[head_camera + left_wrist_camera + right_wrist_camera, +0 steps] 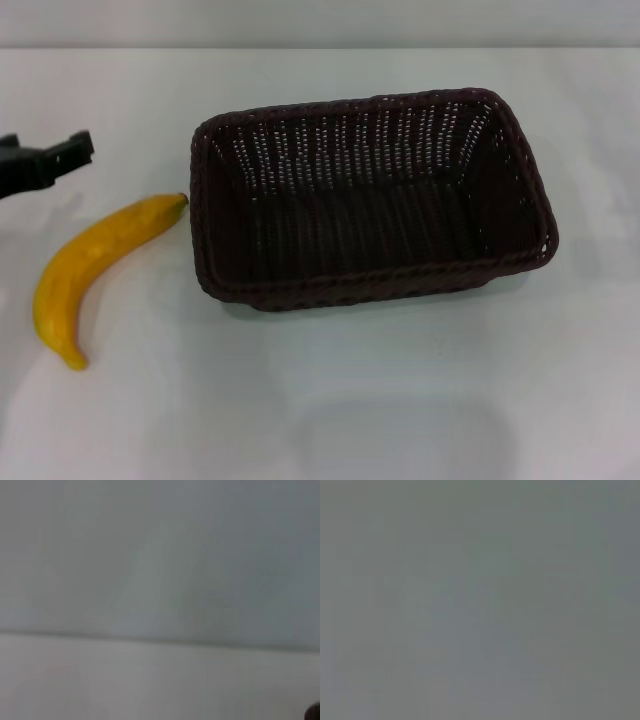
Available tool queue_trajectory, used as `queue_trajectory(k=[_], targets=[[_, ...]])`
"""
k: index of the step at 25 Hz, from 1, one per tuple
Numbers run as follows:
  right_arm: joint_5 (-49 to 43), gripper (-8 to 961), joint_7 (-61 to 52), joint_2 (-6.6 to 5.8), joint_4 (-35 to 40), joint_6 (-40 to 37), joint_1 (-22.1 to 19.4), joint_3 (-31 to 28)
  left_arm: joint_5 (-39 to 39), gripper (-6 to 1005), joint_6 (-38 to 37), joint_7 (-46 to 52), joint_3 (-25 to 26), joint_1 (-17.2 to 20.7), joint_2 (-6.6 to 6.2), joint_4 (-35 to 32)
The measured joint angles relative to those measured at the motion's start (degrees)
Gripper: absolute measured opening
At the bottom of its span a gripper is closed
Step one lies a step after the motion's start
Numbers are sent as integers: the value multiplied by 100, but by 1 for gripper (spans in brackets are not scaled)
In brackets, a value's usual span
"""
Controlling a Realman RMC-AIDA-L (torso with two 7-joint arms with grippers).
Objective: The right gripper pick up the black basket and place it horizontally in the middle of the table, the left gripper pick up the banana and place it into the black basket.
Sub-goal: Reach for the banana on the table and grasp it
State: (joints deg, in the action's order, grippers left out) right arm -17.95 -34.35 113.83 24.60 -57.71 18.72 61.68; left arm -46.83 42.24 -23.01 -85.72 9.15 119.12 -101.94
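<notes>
The black basket (pixel 370 195) lies lengthwise across the middle of the white table (pixel 400 400), open side up and empty. The yellow banana (pixel 90 265) lies on the table just left of the basket, its dark stem tip close to the basket's left rim. My left gripper (pixel 75 150) shows at the left edge of the head view, above and behind the banana, apart from it. My right gripper is out of view. The right wrist view shows only plain grey surface.
The table's far edge (pixel 320 48) runs along the top of the head view, with a grey wall behind it. A small dark corner (pixel 314 712) shows in the left wrist view.
</notes>
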Motion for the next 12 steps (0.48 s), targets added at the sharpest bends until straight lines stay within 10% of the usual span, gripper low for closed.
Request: queue_trajectory(k=[12], targets=[[-217,741,-214,-38,134,-33,-9,31,2071,861,2146,1691,-22,-883,-5,-425]])
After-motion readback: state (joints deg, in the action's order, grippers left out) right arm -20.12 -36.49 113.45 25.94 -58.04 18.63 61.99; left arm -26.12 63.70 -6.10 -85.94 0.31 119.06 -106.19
